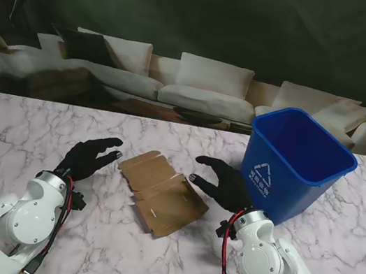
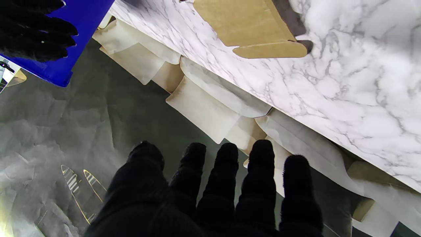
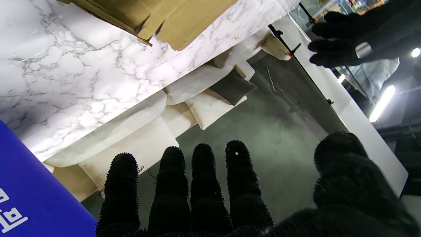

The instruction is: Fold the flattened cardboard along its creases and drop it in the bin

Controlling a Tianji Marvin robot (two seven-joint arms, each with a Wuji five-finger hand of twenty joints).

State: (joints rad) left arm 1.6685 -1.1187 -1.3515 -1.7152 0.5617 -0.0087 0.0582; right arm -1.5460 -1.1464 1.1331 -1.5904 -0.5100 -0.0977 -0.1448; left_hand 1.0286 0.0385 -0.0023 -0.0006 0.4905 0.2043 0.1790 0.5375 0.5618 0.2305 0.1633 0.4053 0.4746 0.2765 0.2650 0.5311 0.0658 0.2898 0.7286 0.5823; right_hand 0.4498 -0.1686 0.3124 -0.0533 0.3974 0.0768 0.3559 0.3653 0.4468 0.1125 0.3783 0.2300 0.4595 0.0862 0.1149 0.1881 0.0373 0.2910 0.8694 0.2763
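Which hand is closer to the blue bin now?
Right. The right hand hovers between the cardboard and the blue bin, just beside it. The left hand is beside the cardboard, on its left side.

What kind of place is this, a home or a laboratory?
Probably a staged living room in a lab, not a real home. A marble-patterned table faces a pale sofa that looks like a printed backdrop, and a blue bin stands on the table beside the cardboard.
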